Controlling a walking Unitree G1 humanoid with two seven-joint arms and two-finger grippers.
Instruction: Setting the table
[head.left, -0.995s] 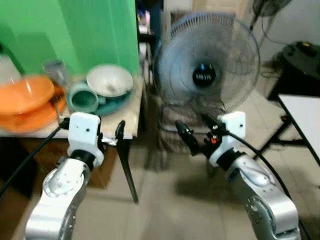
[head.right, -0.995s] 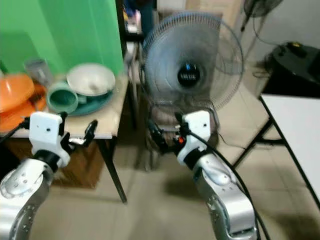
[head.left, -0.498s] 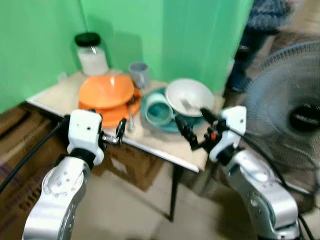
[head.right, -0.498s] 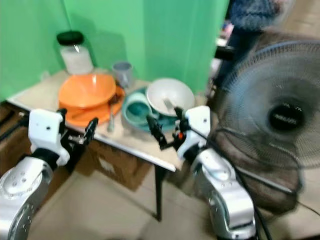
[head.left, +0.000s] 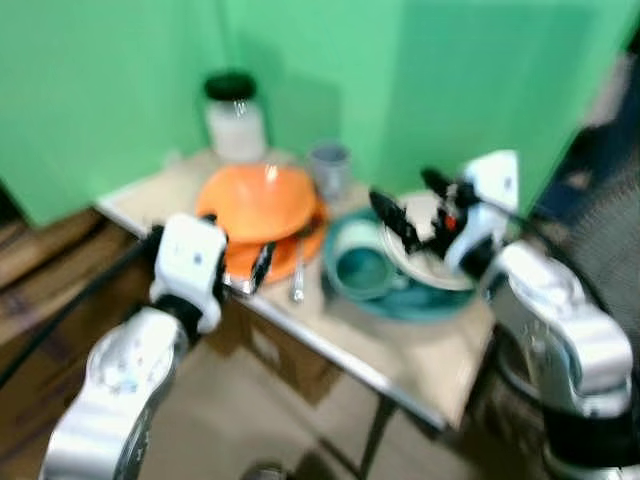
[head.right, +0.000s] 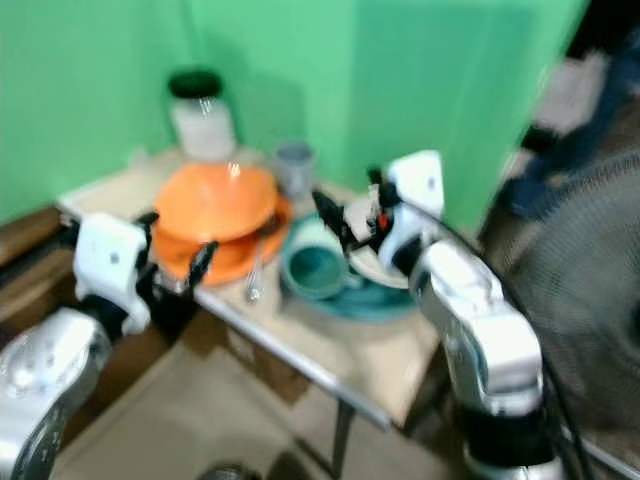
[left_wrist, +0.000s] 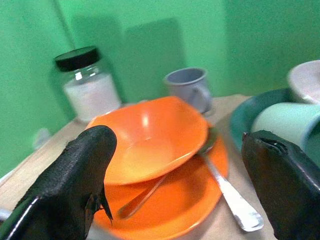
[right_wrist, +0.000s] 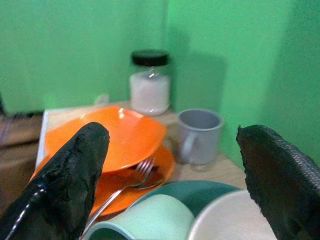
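A beige table carries an orange bowl on an orange plate. A spoon and a fork lie on that plate. Behind them stand a grey mug and a black-lidded jar. To the right, a teal plate holds a teal cup and a white bowl. My left gripper is open at the table's front edge, facing the orange dishes. My right gripper hangs open above the teal plate and white bowl. Both are empty.
Green walls close in the table at the back and left. A standing fan is at the right, past the table's end. Brown boxes sit low on the left. The whole view is blurred.
The camera has swung left and come closer, so the fan has slid to the right edge and the table fills the middle. My right gripper now sits higher, over the teal dishes.
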